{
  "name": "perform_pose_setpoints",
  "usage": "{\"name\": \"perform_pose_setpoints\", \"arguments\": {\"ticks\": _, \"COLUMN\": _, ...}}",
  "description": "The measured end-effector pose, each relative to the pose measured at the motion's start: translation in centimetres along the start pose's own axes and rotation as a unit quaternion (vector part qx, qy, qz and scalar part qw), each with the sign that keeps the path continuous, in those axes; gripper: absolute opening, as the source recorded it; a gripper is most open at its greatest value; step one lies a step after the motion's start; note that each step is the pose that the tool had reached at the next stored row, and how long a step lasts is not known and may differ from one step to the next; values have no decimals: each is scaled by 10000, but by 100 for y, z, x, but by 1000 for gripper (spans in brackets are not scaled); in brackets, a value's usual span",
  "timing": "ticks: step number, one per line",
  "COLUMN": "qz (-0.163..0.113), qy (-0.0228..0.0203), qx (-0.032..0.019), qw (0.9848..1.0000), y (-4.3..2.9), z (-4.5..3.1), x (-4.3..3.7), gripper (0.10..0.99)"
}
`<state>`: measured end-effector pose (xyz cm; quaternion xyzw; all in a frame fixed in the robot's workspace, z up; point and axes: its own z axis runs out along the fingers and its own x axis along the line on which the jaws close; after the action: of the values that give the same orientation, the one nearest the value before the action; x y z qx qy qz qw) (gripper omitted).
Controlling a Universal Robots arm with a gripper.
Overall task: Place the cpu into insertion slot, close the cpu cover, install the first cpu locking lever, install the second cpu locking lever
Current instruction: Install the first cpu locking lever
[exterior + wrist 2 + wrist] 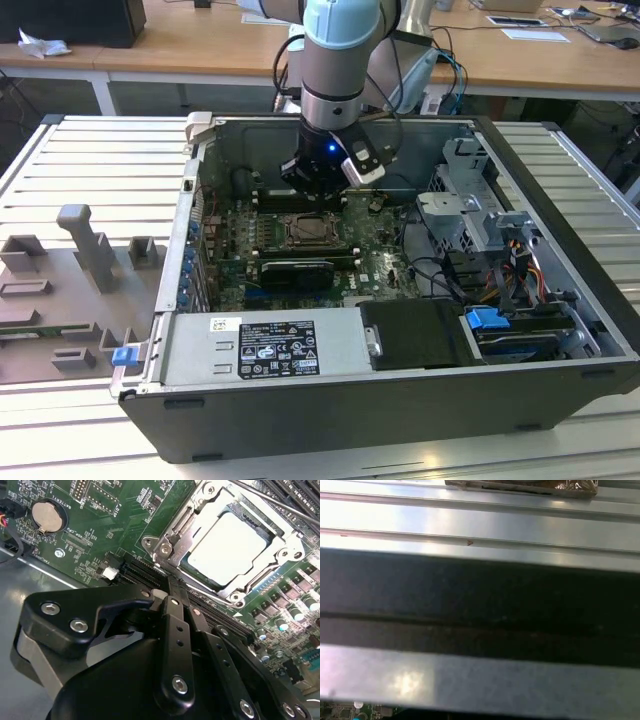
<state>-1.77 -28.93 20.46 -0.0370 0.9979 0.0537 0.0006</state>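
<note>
Ribbed metal bench carries an open computer case (560,150), wooden desks behind it. Exterior view: the arm reaches down into the case, gripper (322,180) low over the green motherboard (225,260), just beyond the insertion slot (305,230) at the board's middle. A silver-grey power supply (265,345) lies along the near wall.

Second wrist view: the gripper (181,605) has its two black fingers pressed together, nothing between them, tips close to the socket's corner hinge. The cpu (227,545) sits seated in the slot, pale top showing through the window of the cpu cover (280,555), which lies flat around it. A thin locking lever (270,500) crosses the far side. A coin cell (46,516) lies well apart.

First wrist view: case wall (480,600) and bench ribs.

Handling, as judged: chip light, stiff, fragile underneath; levers thin and springy, likely slippery, best pushed near their free ends.
</note>
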Motion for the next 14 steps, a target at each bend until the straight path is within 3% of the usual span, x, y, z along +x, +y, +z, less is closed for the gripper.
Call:
{"name": "perform_pose_setpoints", "arguments": {"ticks": 3, "qz": -1, "qy": 3, "qx": 26, "qw": 10000, "y": -1, "z": 4, "x": -1, "gripper": 106}}
{"name": "perform_pose_setpoints", "arguments": {"ticks": 14, "qz": -1, "qy": 2, "qx": 41, "qw": 10000, "y": -3, "z": 34, "x": -1, "gripper": 106}}
